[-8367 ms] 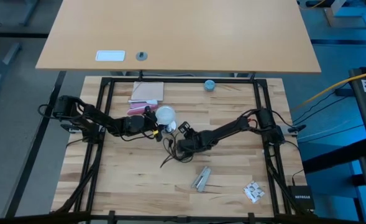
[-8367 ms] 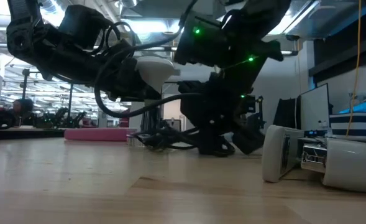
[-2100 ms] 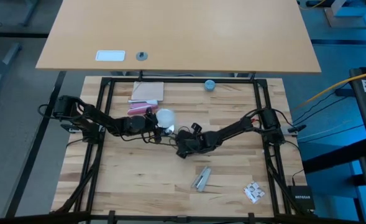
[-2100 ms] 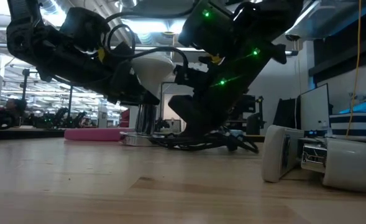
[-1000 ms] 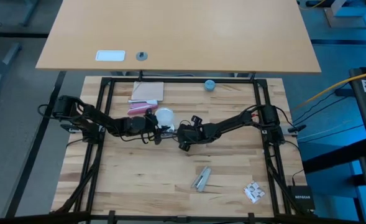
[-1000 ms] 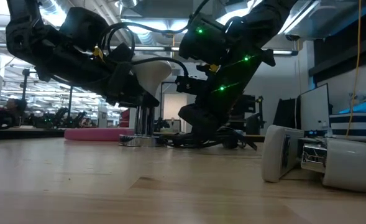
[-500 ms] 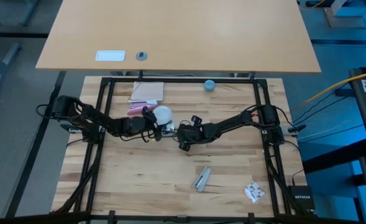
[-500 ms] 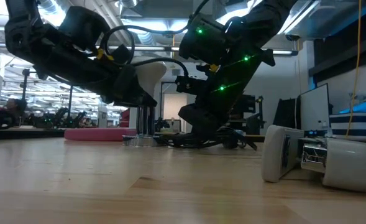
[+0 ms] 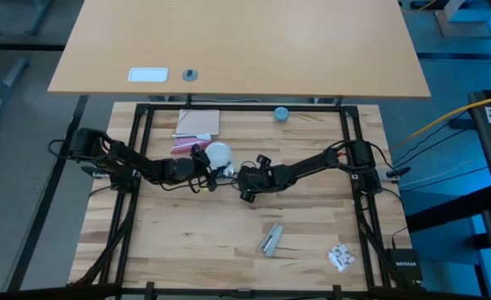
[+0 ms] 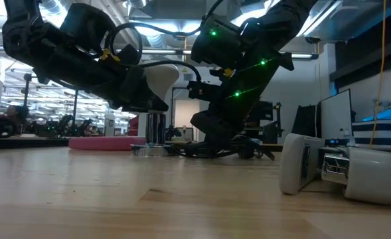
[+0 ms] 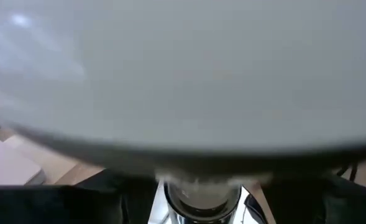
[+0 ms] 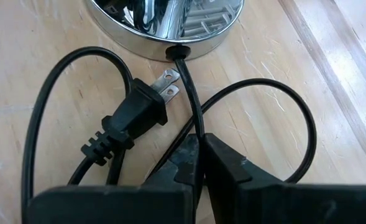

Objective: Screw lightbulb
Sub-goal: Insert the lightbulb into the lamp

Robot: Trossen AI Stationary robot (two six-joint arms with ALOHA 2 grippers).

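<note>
The white lightbulb (image 9: 218, 153) stands neck down over the chrome socket (image 11: 201, 198) of a small lamp, whose post (image 10: 155, 129) rises from a shiny round base (image 12: 167, 25). My left gripper (image 9: 205, 161) reaches in from the table's left and is part open around the bulb's globe (image 10: 160, 76). The globe fills the left wrist view. My right gripper (image 12: 200, 146) is just right of the lamp base, low over the table. It is shut on the lamp's black cord (image 12: 195, 106). The cord's plug (image 12: 139, 109) lies loose on the wood. My left gripper has the bulb's globe (image 11: 183, 74) between its two fingers, which come in nearly level from the table's left. The bulb stays upright, its neck on the socket. The globe itself hides the contact spots. My right gripper pinches the black cord (image 12: 197, 127) between its two fingers, a short way from where it leaves the lamp base. The fingers slant down from the table's right. The rest of the cord lies slack in loops on the table.
A pink object (image 9: 185, 147) and a stack of cards (image 9: 197, 123) lie beyond the left gripper. A small blue round object (image 9: 281, 113) sits at the far edge. A metal piece (image 9: 270, 239) and a small packet (image 9: 339, 257) lie nearer the front.
My left gripper has swung a little at the wrist, and the bulb's globe has shifted slightly toward the table's left while staying over the lamp post. My right gripper has turned and closed on the cord.
</note>
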